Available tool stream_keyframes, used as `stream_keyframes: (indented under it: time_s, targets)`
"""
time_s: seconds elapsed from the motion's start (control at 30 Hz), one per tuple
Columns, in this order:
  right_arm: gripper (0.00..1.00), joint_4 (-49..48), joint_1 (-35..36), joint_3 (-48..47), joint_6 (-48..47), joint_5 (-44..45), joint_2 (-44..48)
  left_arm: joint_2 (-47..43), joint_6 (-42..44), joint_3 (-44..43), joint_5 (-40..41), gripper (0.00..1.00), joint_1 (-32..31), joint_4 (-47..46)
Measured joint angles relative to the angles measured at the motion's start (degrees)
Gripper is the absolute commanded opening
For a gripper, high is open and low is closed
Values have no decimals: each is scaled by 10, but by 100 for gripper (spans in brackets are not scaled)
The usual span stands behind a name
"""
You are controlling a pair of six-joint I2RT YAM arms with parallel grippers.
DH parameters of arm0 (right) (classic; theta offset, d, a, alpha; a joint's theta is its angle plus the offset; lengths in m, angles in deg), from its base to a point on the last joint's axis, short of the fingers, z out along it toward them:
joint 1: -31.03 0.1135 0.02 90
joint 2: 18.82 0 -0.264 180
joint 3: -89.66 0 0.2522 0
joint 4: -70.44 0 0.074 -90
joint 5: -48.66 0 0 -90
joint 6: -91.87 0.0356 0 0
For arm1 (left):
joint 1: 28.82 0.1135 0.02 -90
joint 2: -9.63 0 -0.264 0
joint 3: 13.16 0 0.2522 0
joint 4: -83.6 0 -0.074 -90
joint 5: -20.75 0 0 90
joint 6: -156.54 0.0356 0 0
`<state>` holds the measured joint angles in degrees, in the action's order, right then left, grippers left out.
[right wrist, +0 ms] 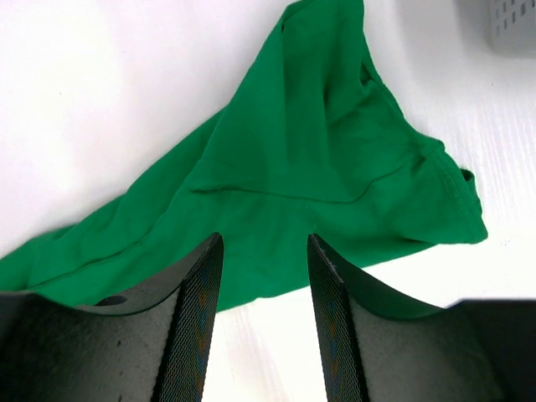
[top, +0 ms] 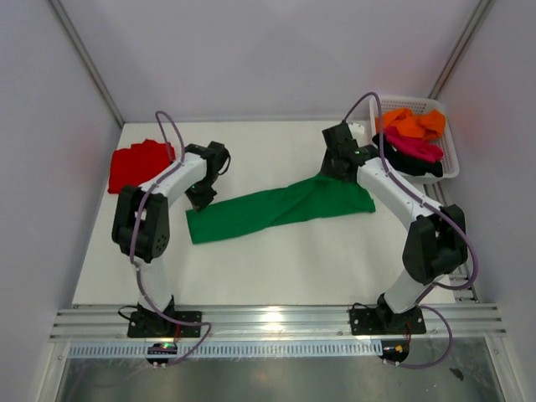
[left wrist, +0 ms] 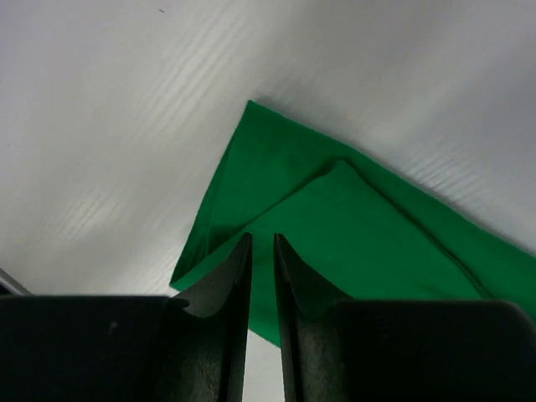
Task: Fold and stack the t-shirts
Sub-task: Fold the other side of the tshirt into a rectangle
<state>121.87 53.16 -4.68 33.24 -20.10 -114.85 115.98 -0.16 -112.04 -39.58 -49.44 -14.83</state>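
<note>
Green t-shirt (top: 276, 209) lies on the table (top: 276, 276), long axis slanting near-left to far-right. Left gripper (left wrist: 262, 239) jaws barely apart, right gripper (right wrist: 264, 239) jaws wider; the 2 hold nothing.

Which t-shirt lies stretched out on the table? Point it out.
The green t-shirt, stretched out long in the middle. The red t-shirt sits compact at the far left; the orange t-shirt and magenta t-shirt are heaped in the basket.

Robot test cell, bare white walls (top: 276, 50), arms (top: 155, 209) bolted to aluminium rail (top: 276, 320)
</note>
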Motion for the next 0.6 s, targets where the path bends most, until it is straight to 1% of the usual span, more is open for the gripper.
stream_keyframes:
  time_s: [0.1, 0.23, 0.27, 0.33, 0.4, 0.43, 0.5, 0.53, 0.6]
  targets:
    - [49, -7, 4, 19, 0, -2, 14, 54, 39, -2, -34, 19, 0, -29]
    - [50, -6, 2, 42, 0, -2, 16, 86, 76, -2, -75, 25, 0, -55]
    - [49, -5, 2, 45, 0, -1, 16, 88, 82, -2, -80, 27, 0, -57]
    - [49, -5, 2, 48, 0, 0, 17, 93, 93, -2, -94, 37, 0, -64]
    - [50, -6, 2, 49, -1, 0, 19, 97, 104, -3, -104, 43, 0, -70]
    - [49, -5, 2, 50, -2, 0, 19, 99, 108, -3, -108, 51, 0, -72]
    - [49, -6, 2, 50, -3, 0, 20, 102, 118, -3, -113, 55, 0, -76]
    - [50, -6, 2, 50, -3, 0, 20, 102, 119, -4, -113, 59, 0, -75]
    - [49, -6, 2, 50, -3, 0, 20, 102, 125, -11, -113, 62, 0, -75]
